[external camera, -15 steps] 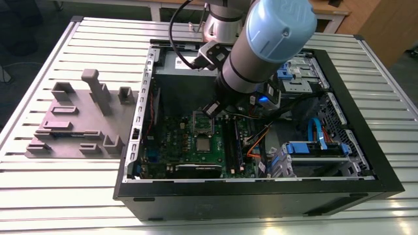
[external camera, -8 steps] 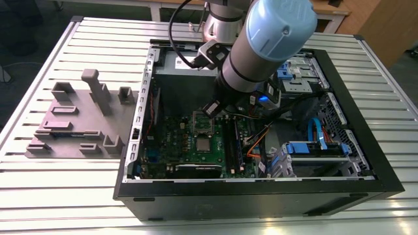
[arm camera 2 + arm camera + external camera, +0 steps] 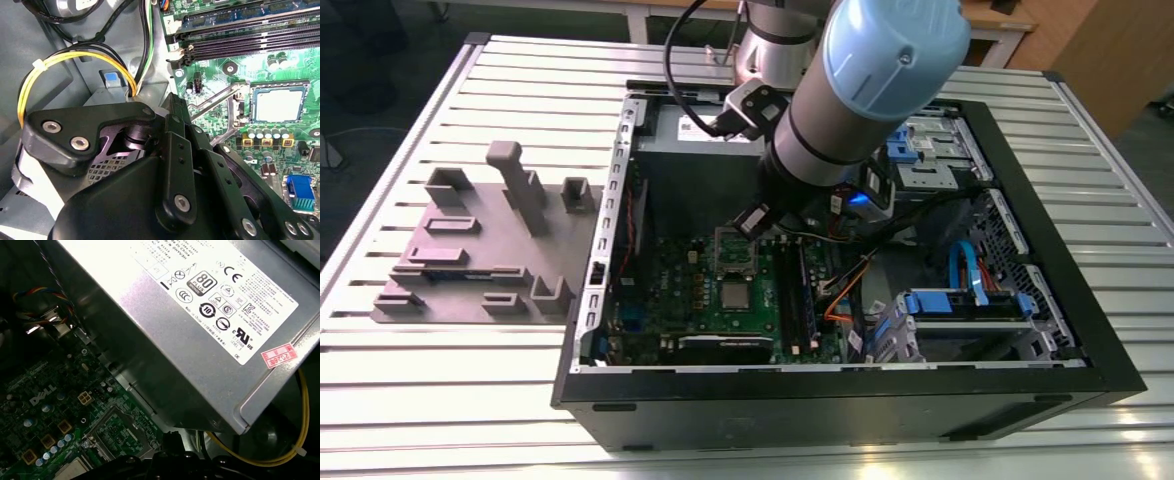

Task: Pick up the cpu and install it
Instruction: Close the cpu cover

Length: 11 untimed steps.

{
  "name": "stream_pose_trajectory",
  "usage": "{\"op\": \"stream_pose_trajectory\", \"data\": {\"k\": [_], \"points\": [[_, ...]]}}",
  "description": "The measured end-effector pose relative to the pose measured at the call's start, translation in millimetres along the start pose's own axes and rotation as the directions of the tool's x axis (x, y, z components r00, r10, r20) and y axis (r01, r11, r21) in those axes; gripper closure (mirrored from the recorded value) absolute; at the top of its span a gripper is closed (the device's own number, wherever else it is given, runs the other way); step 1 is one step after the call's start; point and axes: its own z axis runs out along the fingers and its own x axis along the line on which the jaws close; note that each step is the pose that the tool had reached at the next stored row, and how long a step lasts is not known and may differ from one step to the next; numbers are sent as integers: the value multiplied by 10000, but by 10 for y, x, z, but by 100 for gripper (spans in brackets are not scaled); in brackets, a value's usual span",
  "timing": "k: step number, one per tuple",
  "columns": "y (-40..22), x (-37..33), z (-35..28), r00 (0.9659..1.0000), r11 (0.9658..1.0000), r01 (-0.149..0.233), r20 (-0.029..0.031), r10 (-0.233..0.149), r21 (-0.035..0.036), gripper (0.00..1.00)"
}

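Silver-grey cpu (image 3: 736, 295) seated flat in socket on green motherboard (image 3: 670, 290), inside open black computer case (image 3: 854, 400); same chip visible in second wrist view (image 3: 278, 104), square top lying level within its frame. Socket retention frame (image 3: 235, 107) tilted open, hinged up beside the chip, metal lever alongside. Memory slots (image 3: 235, 42) near the socket, running parallel along the board. Blue connector (image 3: 300, 192) at board edge.

Arm (image 3: 854, 90) reaching down into the case from above, wrist low over the board, just beyond the socket toward the power supply (image 3: 700, 135). Gripper (image 3: 761, 222) near the cpu but apart from it; no contact visible. Gripper linkage black, bolted, large in second wrist view (image 3: 180, 165). State of the fingers: shut on nothing.

Power supply in first wrist view (image 3: 200, 330): grey box, white label, yellow cable (image 3: 280, 455) looping below its corner. Yellow cable loop also in second wrist view (image 3: 75, 62), tied with white strap.

Grey fixture block (image 3: 480, 250) with upright posts on slatted metal desk (image 3: 454, 380), at the exterior view's left of the case, well apart from the gripper.
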Motion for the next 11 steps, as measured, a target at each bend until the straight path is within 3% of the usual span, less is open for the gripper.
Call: {"op": "stream_pose_trajectory", "data": {"k": [11], "points": [[0,0,-1,10000,10000,-1,-9,1,8,90]]}}
